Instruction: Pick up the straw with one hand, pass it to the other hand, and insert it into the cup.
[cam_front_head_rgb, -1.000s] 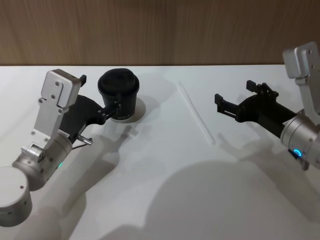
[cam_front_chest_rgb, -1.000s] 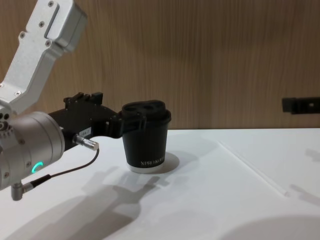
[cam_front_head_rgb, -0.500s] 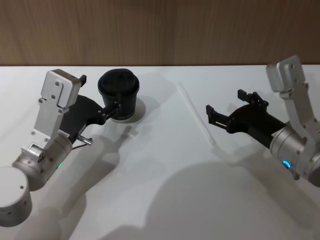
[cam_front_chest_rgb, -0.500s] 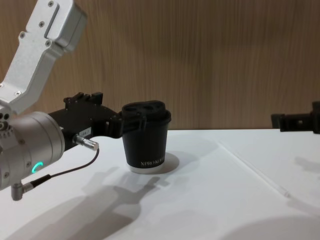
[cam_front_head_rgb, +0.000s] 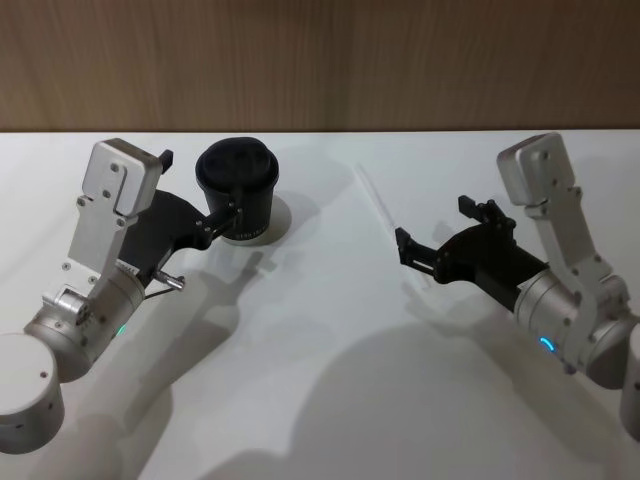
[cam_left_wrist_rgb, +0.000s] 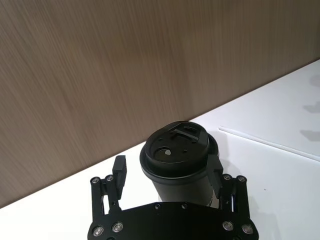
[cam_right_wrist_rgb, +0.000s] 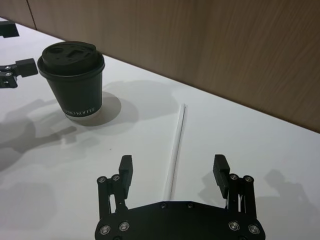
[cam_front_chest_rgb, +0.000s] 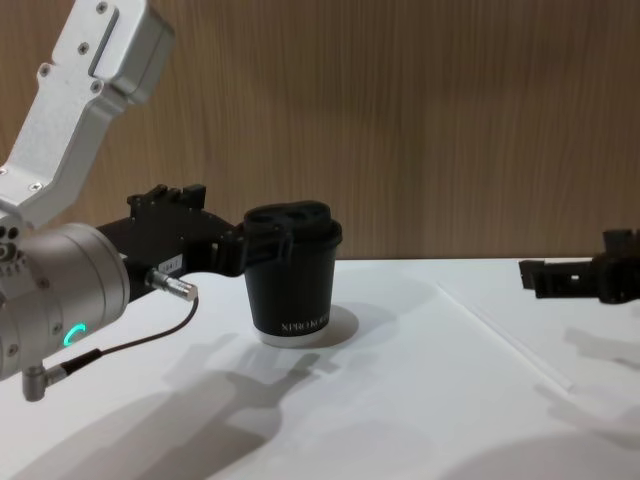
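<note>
Right gripper (fingers wide, empty) hangs level over the straw, right of the cup; left gripper's spread fingers flank it.

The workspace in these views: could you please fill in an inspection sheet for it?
Surface: white table, shadows of the arms on it.
Job's things: straw lying flat on the table, not in the cup; cup upright, lid on.
Clutter: nothing seen.
Grippers: left gripper open, its fingers on either side of the cup; right gripper open, above the straw's near end, one finger on each side of it.
Cables: thin dark cable hanging in a loop under the left arm, away from the straw.
Surroundings: wooden wall behind the table.
</note>
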